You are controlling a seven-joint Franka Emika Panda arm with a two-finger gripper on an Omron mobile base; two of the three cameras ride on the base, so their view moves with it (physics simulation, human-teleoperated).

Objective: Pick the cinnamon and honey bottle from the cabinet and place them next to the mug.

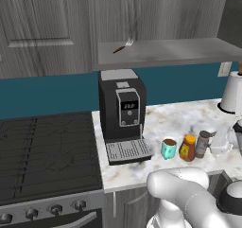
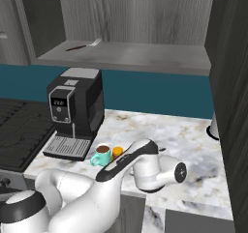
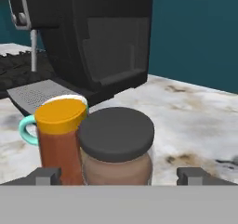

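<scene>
In the left base view, low and right of centre, three things stand in a row on the marbled table [image 1: 175, 118]: the teal mug [image 1: 168, 148] with dark liquid, the honey bottle [image 1: 187, 148] just beside it to the right, and the cinnamon [image 1: 203, 144] with its grey cap next in line. The white hand [image 1: 226, 142] sits at the right edge of that frame, low over the table and right beside the cinnamon, reaching in from the right. In the hand view the cinnamon [image 3: 116, 146] stands upright at lower centre between the two dark fingertips [image 3: 46, 175], which are spread wide with a clear gap on each side, so the hand [image 3: 118, 176] is open and grips nothing. The honey bottle [image 3: 60, 141] is just left of the jar there, seemingly touching it, and the mug [image 3: 28, 128] peeks out behind it. In the right base view the arm stretches from the lower left up across the frame's middle, forearm level over the table and hiding the cinnamon; the mug [image 2: 101, 154] and the yellow cap of the honey bottle [image 2: 117, 152] show beside it. A black coffee machine [image 1: 121, 113] stands left of the mug. The open cabinet [image 1: 160, 49] shelf at the top holds a fork [image 1: 124, 46].
</scene>
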